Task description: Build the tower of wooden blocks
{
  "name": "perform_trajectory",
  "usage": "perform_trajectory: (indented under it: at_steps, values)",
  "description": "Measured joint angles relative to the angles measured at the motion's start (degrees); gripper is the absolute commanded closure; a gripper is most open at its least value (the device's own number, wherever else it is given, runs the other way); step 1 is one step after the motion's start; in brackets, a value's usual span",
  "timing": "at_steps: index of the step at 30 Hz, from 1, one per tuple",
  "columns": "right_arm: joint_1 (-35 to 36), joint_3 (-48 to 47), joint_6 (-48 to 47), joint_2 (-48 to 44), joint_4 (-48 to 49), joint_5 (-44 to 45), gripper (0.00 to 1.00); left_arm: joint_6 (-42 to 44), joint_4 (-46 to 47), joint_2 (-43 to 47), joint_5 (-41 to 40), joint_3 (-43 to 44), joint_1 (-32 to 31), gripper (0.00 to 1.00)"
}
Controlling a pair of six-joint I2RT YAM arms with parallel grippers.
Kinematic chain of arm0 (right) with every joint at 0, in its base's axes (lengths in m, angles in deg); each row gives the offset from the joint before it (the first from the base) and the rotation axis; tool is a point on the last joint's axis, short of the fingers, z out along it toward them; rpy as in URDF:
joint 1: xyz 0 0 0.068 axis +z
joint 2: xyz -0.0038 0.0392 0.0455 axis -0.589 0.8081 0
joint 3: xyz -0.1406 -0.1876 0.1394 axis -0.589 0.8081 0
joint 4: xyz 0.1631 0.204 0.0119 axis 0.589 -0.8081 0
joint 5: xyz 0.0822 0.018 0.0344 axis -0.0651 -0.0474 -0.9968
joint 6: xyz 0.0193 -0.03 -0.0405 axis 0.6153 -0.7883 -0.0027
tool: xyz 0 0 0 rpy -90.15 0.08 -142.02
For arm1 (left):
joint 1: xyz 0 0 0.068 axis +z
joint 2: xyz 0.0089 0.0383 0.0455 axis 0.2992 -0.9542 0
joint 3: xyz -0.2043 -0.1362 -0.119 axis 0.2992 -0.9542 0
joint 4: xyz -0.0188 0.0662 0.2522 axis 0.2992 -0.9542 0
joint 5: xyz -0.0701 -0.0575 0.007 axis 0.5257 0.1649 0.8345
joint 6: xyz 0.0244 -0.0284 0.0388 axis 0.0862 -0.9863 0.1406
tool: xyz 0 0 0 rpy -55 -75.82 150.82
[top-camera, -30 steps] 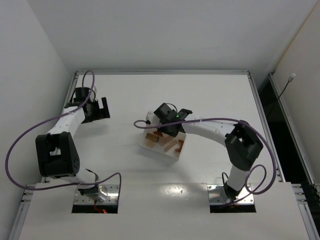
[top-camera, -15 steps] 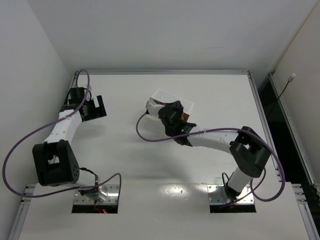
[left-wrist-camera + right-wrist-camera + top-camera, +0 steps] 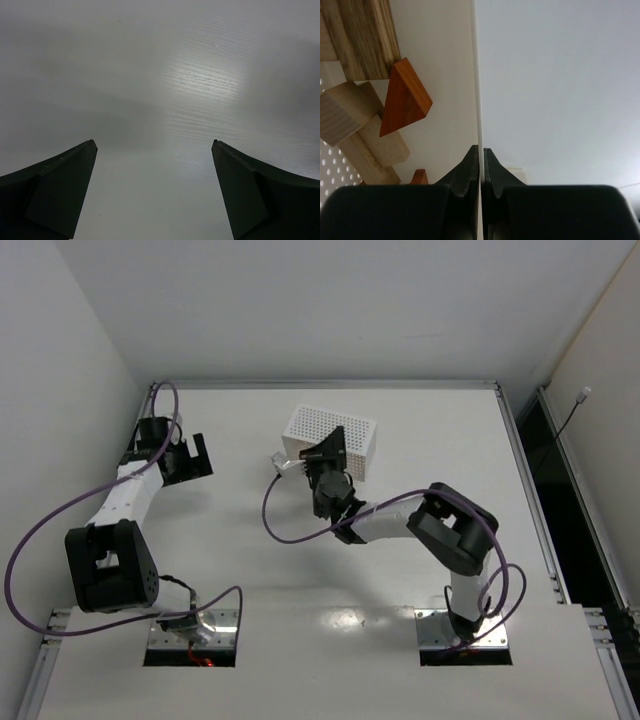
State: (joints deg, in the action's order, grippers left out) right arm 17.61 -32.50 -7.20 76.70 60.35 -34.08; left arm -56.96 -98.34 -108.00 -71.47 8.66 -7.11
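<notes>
My right gripper [image 3: 325,454] [image 3: 481,148] is shut on the thin side wall [image 3: 476,75] of the white perforated box [image 3: 331,438]. It holds the box tipped over, with the perforated underside facing up. In the right wrist view several wood blocks lie against the box's inside: a reddish-brown wedge [image 3: 402,97], tan bricks [image 3: 365,35] [image 3: 340,117] and another reddish-brown piece [image 3: 419,176]. From above the blocks are hidden by the box. No tower is in view. My left gripper [image 3: 190,458] [image 3: 154,142] is open and empty over bare table at the far left.
The white table [image 3: 420,550] has a raised metal rim [image 3: 325,385] at its back and sides. A purple cable [image 3: 285,530] loops from the right wrist across the table's middle. White walls stand behind and to the left.
My right gripper has lifted the box from the table's middle, carried it toward the back and turned it over; the blocks no longer show from above. The left arm shifted slightly left.
</notes>
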Motion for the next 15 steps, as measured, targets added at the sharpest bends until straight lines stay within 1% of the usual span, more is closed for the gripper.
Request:
perform_trajectory:
  at_steps: [7, 11, 15]
  values:
    - [4.11, 4.15, -9.84, 4.76, 2.19, -0.09, 1.00, 0.20, 0.02, 0.00, 0.79, -0.02, 0.00, 0.00]
    - [4.46, 4.28, -11.63, 7.69, 2.21, -0.59, 1.00, 0.20, 0.02, 0.00, 1.07, -0.02, 0.00, 0.00]
    - [4.39, 5.66, -13.29, 8.46, 2.38, -2.47, 1.00, 0.20, 0.00, -0.24, 1.62, -0.02, 0.00, 0.00]
